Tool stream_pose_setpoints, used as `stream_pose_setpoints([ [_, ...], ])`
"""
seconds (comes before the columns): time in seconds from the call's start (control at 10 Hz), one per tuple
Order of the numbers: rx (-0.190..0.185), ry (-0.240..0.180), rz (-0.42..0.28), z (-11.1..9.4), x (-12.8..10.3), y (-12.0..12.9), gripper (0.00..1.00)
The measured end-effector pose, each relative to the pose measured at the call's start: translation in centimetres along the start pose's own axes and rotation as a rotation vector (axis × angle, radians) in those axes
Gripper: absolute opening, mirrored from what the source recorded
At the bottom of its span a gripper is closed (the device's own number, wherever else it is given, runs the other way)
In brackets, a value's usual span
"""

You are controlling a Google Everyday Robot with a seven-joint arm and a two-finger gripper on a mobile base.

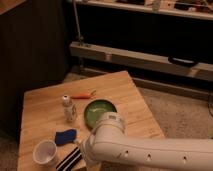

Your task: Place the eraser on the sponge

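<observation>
Black-striped eraser (69,159) lies on table (45,107), at 6 o'clock of sponge (65,136), not on it. Arm (150,150) bends down, likely to reach it. Gripper is hidden beneath, at eraser's 3 o'clock, its state untellable.

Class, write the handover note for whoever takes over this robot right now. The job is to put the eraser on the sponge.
Hand: hidden under the arm's end, which sits well above the table, right of the eraser.
Eraser: flat on the table at the front edge, right of the cup.
Sponge: on the table just behind the eraser.
Done: eraser not yet on the sponge.
Left: grasp, lift, set it on the sponge.
</observation>
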Motion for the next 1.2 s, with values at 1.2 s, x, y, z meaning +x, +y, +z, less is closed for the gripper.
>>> stream_pose_setpoints([
  [1.2,0.109,0.039,-0.163,9.2,2.2,4.5,0.8],
])
